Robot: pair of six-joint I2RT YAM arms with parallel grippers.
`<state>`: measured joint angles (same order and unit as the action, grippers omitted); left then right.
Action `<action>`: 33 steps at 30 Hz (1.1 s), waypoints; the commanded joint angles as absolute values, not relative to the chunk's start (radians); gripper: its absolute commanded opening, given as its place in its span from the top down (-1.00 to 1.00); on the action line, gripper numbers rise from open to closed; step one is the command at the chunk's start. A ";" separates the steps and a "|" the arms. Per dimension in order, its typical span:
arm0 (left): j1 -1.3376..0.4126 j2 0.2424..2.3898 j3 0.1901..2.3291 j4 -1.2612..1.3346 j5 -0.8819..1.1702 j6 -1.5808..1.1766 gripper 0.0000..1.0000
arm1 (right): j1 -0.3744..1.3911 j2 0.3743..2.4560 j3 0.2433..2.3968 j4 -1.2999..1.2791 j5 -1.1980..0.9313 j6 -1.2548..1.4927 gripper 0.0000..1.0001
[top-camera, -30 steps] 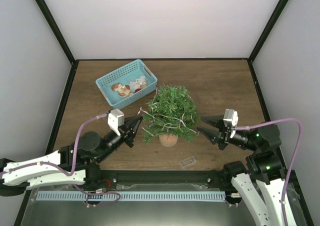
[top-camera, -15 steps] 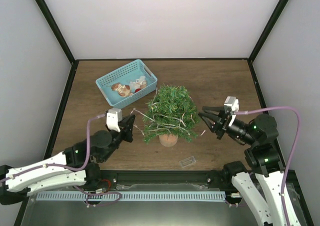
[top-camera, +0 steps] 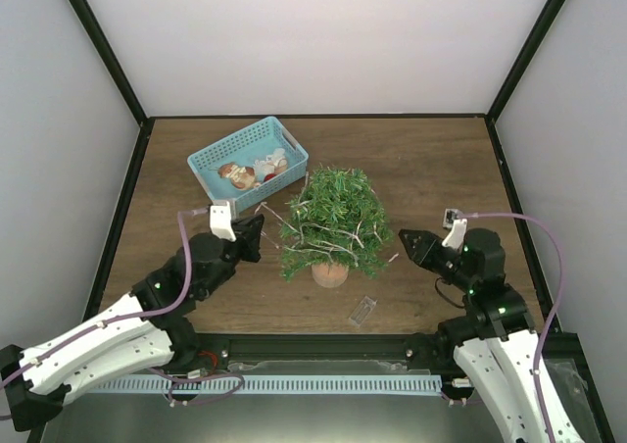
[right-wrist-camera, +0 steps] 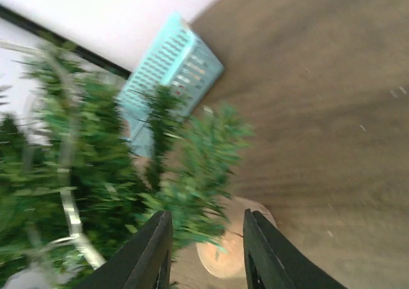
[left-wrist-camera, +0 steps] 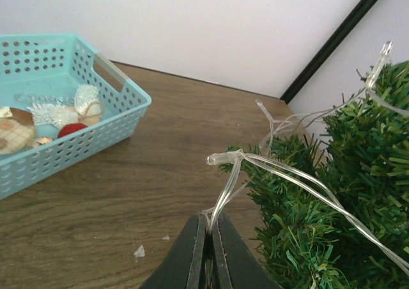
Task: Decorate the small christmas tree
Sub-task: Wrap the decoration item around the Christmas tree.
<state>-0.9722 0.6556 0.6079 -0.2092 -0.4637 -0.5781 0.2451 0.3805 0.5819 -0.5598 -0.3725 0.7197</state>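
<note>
The small green christmas tree stands in its terracotta pot at the table's middle, with a clear light string draped over it. In the left wrist view the tree fills the right side. My left gripper is shut on the light string, just left of the tree. My right gripper is open and empty to the right of the tree. In its blurred wrist view the jaws frame the pot and the lower branches.
A light-blue plastic basket with several ornaments stands at the back left, also in the left wrist view. A small clear plastic piece lies near the table's front edge, in front of the pot.
My left gripper has moved back and left, pulling the light string off the tree's left side. My right gripper has swung down and turned. The clear plastic piece has shifted slightly.
</note>
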 commanded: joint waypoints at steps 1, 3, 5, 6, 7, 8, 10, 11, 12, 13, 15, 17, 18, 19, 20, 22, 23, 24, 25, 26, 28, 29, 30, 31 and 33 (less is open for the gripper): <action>-0.946 0.674 0.625 -0.157 -0.380 -0.594 0.92 | 0.240 0.410 0.599 -0.677 -0.287 0.895 0.27; -0.940 0.681 0.624 -0.149 -0.370 -0.589 0.92 | 0.241 0.437 0.628 -0.687 -0.233 0.830 0.15; -0.932 0.688 0.624 -0.146 -0.364 -0.582 0.92 | 0.242 0.425 0.634 -0.604 -0.217 0.717 0.10; -0.928 0.692 0.623 -0.144 -0.359 -0.577 0.92 | 0.241 0.410 0.634 -0.545 -0.224 0.645 0.10; -0.924 0.696 0.622 -0.142 -0.354 -0.575 0.92 | 0.241 0.394 0.637 -0.479 -0.243 0.522 0.11; -0.920 0.698 0.620 -0.139 -0.348 -0.574 0.92 | 0.241 0.381 0.646 -0.432 -0.273 0.428 0.11; -0.915 0.697 0.615 -0.128 -0.333 -0.570 0.92 | 0.240 0.364 0.693 -0.377 -0.341 0.253 0.12; -0.912 0.696 0.613 -0.123 -0.329 -0.567 0.92 | 0.241 0.359 0.724 -0.380 -0.384 0.164 0.12; -0.910 0.698 0.612 -0.117 -0.325 -0.564 0.92 | 0.241 0.356 0.757 -0.394 -0.440 0.080 0.13; -0.906 0.700 0.610 -0.113 -0.321 -0.561 0.92 | 0.240 0.353 0.785 -0.410 -0.499 -0.011 0.16; -0.898 0.707 0.606 -0.105 -0.307 -0.560 0.92 | 0.241 0.339 0.845 -0.449 -0.635 -0.190 0.17; -0.888 0.710 0.594 -0.089 -0.286 -0.566 0.92 | 0.240 0.321 0.891 -0.453 -0.777 -0.334 0.15; -0.883 0.711 0.586 -0.078 -0.273 -0.573 0.92 | 0.241 0.321 0.911 -0.454 -0.867 -0.402 0.13; -0.878 0.712 0.578 -0.066 -0.259 -0.583 0.92 | 0.241 0.334 0.935 -0.462 -0.975 -0.463 0.10; -0.873 0.713 0.571 -0.055 -0.244 -0.591 0.92 | 0.240 0.356 0.954 -0.489 -1.081 -0.532 0.06; -0.864 0.713 0.559 -0.034 -0.215 -0.608 0.92 | 0.237 0.403 0.977 -0.545 -1.218 -0.632 0.05; -0.859 0.714 0.554 -0.024 -0.202 -0.613 0.92 | 0.236 0.419 0.977 -0.556 -1.234 -0.659 0.05; -0.854 0.713 0.549 -0.018 -0.191 -0.618 0.92 | 0.237 0.424 0.970 -0.568 -1.233 -0.683 0.05; -0.849 0.714 0.546 -0.012 -0.184 -0.622 0.92 | 0.239 0.422 0.957 -0.574 -1.221 -0.705 0.03; -0.846 0.714 0.540 -0.006 -0.174 -0.625 0.92 | 0.237 0.421 0.947 -0.582 -1.197 -0.730 0.02; -0.837 0.716 0.529 0.010 -0.158 -0.632 0.92 | 0.235 0.424 0.936 -0.614 -1.159 -0.769 0.02; -0.835 0.717 0.523 0.019 -0.148 -0.638 0.92 | 0.236 0.431 0.931 -0.629 -1.158 -0.789 0.02; -0.833 0.719 0.517 0.030 -0.139 -0.641 0.92 | 0.236 0.442 0.925 -0.639 -1.165 -0.799 0.02; -0.831 0.722 0.512 0.036 -0.131 -0.645 0.92 | 0.236 0.451 0.920 -0.643 -1.166 -0.808 0.02; -0.830 0.724 0.502 0.047 -0.118 -0.650 0.92 | 0.236 0.474 0.911 -0.627 -1.157 -0.787 0.02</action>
<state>-0.8379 0.7189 0.5266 -0.0170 -0.1719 -0.6258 0.2436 0.4423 0.9222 -0.5941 -1.1297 -0.7170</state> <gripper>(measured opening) 0.043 0.489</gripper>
